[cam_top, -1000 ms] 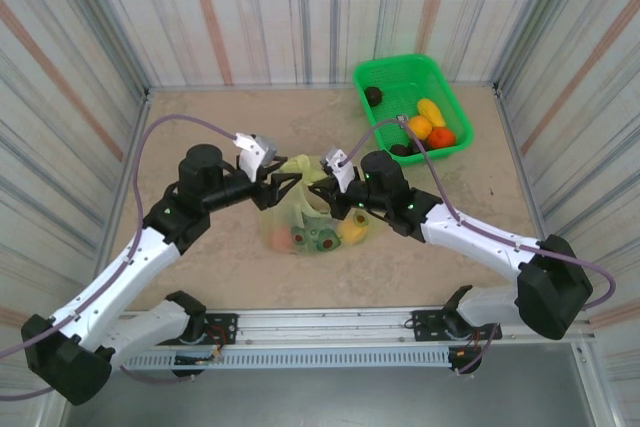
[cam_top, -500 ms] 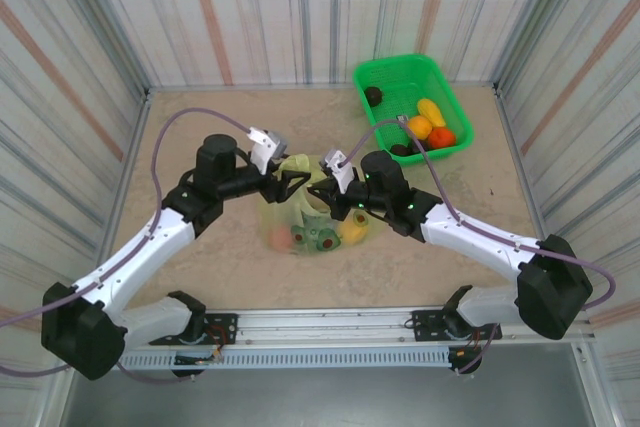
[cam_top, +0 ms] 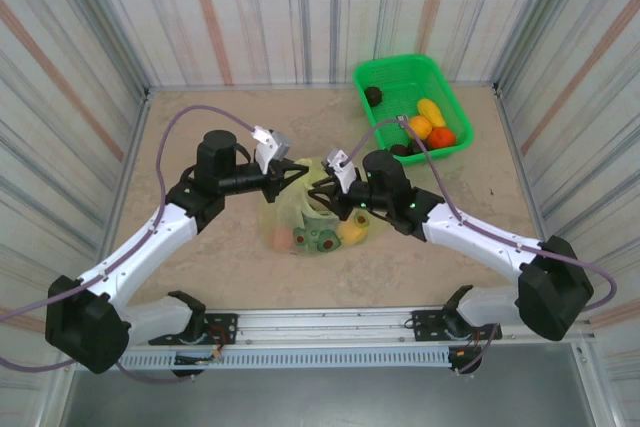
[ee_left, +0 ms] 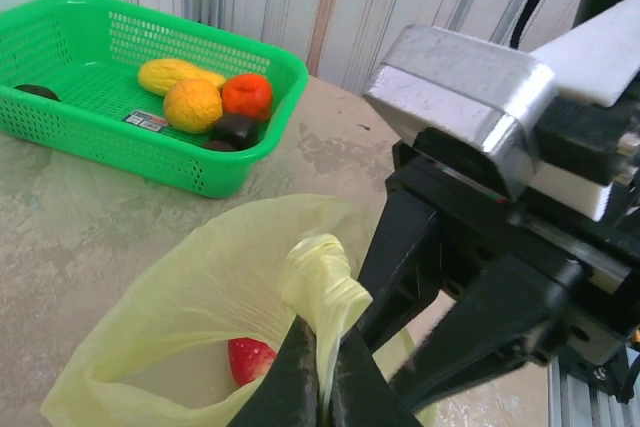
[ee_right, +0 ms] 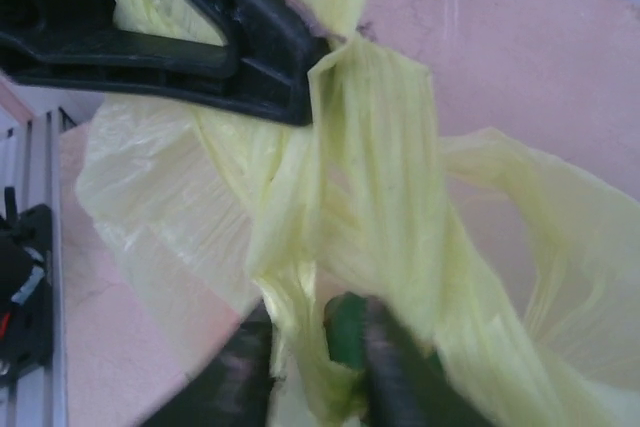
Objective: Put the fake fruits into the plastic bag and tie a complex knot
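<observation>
Left claw (ee_left: 320, 392) clamped on a handle strip (ee_left: 322, 277) of the plastic bag (ee_left: 190, 292), right claw (ee_right: 312, 372) parted; we judge the thin film may slip or tear under tension.

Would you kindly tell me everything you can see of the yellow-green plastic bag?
The plastic bag is thin, translucent yellow-green film, crumpled and slumped on the table between the arms. Fruits show through it, among them a red fruit. The left pincer is shut on a bunched handle strip, which bulges into a twisted lump above it. The right pincer has its blurred fingers apart on either side of another hanging strip.
</observation>
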Robot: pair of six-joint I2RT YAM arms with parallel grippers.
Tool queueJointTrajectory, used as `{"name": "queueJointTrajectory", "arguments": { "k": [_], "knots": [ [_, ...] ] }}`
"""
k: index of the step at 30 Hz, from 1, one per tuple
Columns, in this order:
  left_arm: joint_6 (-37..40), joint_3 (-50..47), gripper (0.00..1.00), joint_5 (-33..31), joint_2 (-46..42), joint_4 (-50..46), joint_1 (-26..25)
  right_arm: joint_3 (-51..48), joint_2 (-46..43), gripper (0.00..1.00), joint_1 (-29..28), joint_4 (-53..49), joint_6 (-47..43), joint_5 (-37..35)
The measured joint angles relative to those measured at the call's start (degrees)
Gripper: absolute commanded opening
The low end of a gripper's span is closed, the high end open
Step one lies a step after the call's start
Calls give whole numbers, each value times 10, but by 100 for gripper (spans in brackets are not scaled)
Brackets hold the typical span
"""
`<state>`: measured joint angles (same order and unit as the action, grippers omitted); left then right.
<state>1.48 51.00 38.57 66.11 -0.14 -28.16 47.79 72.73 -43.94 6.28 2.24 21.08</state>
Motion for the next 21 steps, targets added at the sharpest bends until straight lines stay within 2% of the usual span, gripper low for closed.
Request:
{"name": "queueJointTrajectory", "arguments": {
  "k": [2,4,8,12,16,21],
  "knots": [
    [1,0,0,0,0,1,0,1,-28,55,2,-28,-7,7],
    [1,0,0,0,-1,4,0,4,-66,55,9,-66,-17,25],
    [3,0,0,5,-4,9,0,46,-132,48,32,-162,-52,86],
    [3,0,0,14,-5,20,0,85,-155,45,76,-205,-95,126],
    [9,-2,0,22,-12,24,-4,123,-113,49,106,-241,-168,146],
    [32,-2,0,26,-22,19,-23,210,3,56,130,-323,-263,224]
  ]
}}
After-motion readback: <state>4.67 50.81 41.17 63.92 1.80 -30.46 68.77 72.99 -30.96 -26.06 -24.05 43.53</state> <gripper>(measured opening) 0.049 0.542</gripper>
